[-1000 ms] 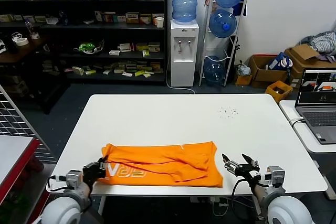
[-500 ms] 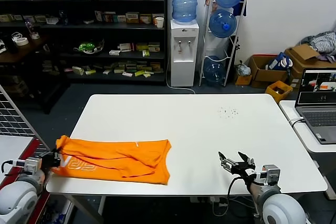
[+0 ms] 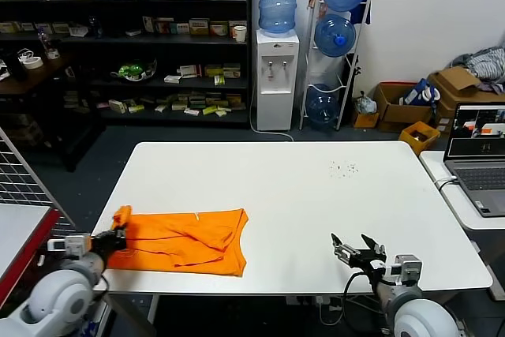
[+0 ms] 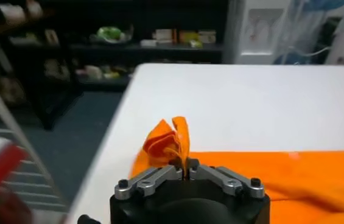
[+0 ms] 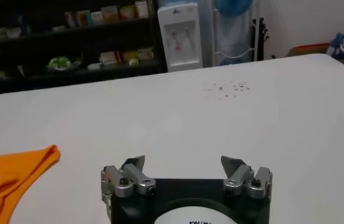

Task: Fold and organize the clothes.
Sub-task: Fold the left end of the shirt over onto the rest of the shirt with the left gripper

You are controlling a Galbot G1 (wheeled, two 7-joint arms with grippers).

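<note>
- Orange cotton T-shirt [image 3: 183,240], folded into a rough band, lies on the near left part of the white table [image 3: 300,187], its left end at the table's left edge, its right end stopping short of the table's middle.
- Judged light, limp and non-fragile: the cloth shows soft creases and a raised fold at the pinched corner; it will sag and drag rather than hold any shape, and layers may slide over each other on the smooth tabletop.
- Left gripper [image 4: 184,172] is clenched on the shirt's left end; in the left wrist view a small peak of fabric stands up between the closed jaws, with the rest trailing flat across the table.
- Judged hold: a single corner pinch lifts only that end. For a clean fold the free right edge or a matching corner would need a second grip, taken through all layers at the hem, not at a loose single ply.
- Risk, judged: pulling from one end may bunch the band or drag it off the edge.
- Right gripper [image 5: 187,175] is released, jaws spread wide with nothing between them, hovering over the near right of the table, well apart from the shirt.
- Lettering not legible from here.
</note>
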